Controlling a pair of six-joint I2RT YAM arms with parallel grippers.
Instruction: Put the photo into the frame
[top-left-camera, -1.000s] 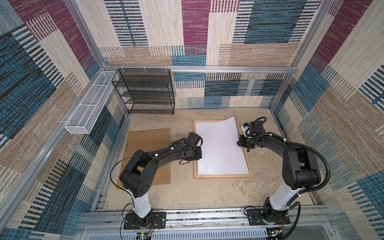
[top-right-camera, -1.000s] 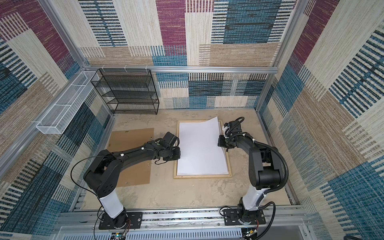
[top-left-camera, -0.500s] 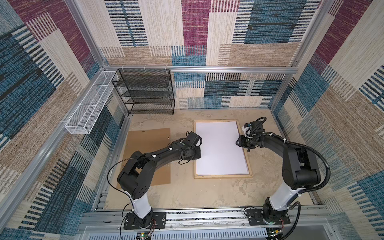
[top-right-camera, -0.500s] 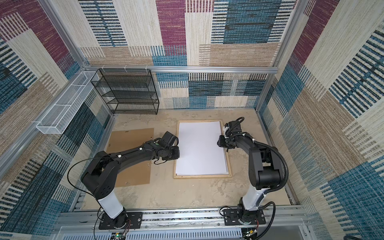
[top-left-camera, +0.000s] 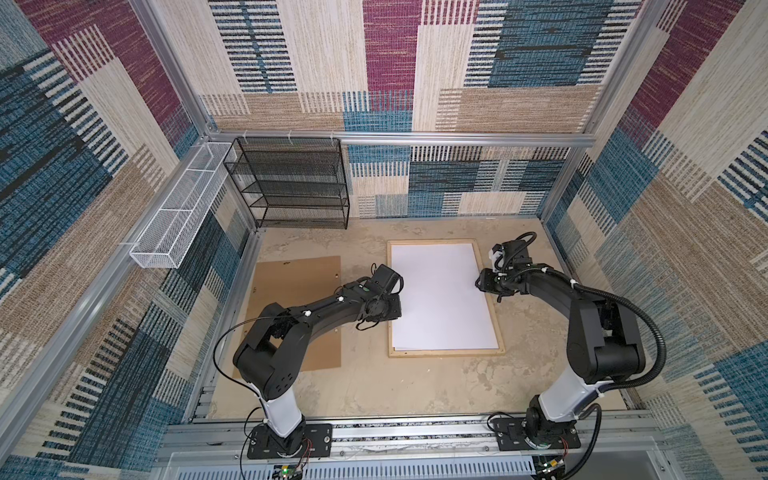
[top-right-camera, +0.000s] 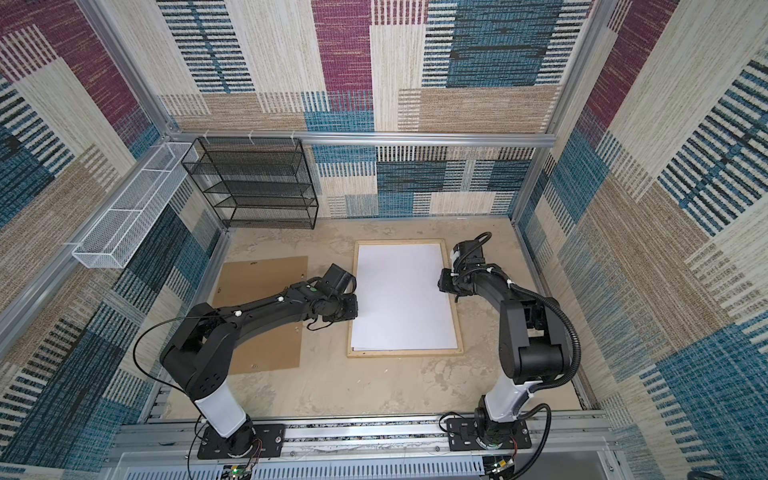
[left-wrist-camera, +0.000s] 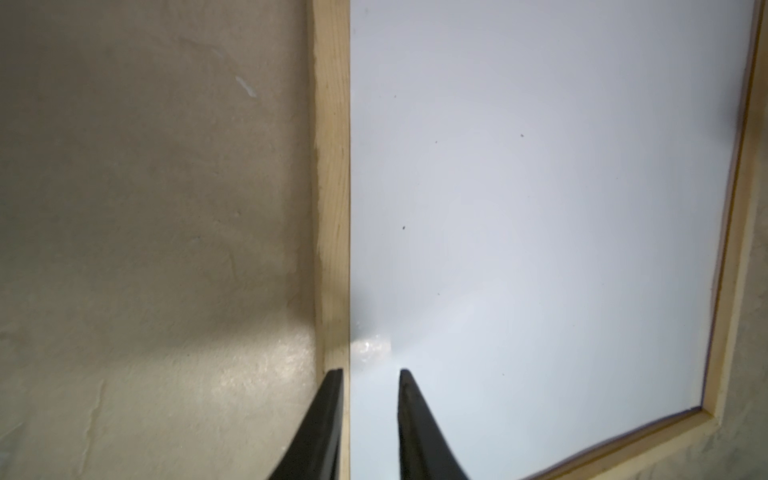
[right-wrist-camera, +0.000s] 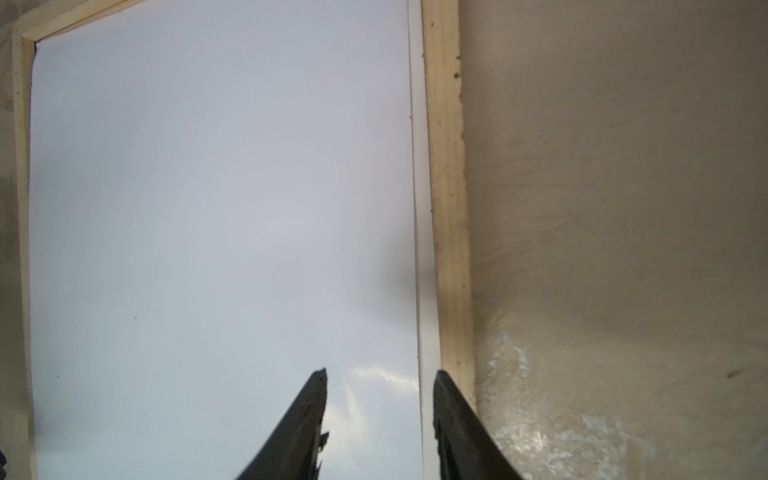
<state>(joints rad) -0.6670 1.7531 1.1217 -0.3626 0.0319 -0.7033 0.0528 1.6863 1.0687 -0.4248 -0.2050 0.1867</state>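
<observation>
Release noted: left jaws and right jaws both parted, empty. Between each pair, an edge of photo (top-left-camera: 442, 297), now flat, white back up, inside frame (top-left-camera: 446, 354). No more raised corner; placement seemingly done.

Big white paper print (top-left-camera: 442, 295) looks smooth with a slight sheen, thin pale wood frame (left-wrist-camera: 330, 166) is raw and rough-edged, beige tabletop (right-wrist-camera: 623, 208) smooth and slightly glossy, brown fibreboard sheet (top-left-camera: 291, 278) dull.
</observation>
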